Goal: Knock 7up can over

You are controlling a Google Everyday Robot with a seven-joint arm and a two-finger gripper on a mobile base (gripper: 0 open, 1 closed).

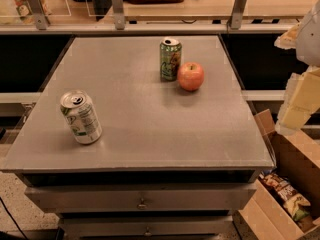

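Worktop (150, 134): grey, drawers below.
Dark green can (170, 59): upright, 12 o'clock.
Apple (190, 76): just beside it, 4 o'clock.
Cardboard box (292, 159): off worktop, 4 o'clock.
Gripper (295, 111): 3 o'clock, off worktop.

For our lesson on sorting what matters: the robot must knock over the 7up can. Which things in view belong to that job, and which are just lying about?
Job: 7up can, front left on the table; gripper, at the right edge, off the table.
Lying about: green can, apple, box of snacks.

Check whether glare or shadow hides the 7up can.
Camera view: dim, warm light; no glare on the 7up can, only a faint shadow at its base on the table; the gripper, at the right edge beside the table, is well lit.
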